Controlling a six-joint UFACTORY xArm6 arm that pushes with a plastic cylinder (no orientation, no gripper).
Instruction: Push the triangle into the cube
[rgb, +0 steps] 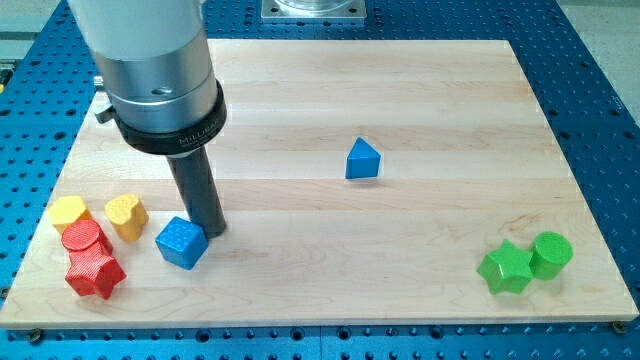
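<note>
A blue triangle (362, 160) sits near the middle of the wooden board, a little toward the view's right. A blue cube (181, 242) lies at the lower left. My tip (214, 233) rests on the board right beside the cube's upper right edge, touching it or nearly so. The triangle is far to the view's right of my tip and a bit higher up.
At the left edge lie a yellow block (70, 212), a yellow heart (126, 215), a red cylinder (86, 239) and a red star (95, 273). At the lower right sit a green star (504, 268) and a green cylinder (551, 254). The board (420, 90) lies on a blue perforated table.
</note>
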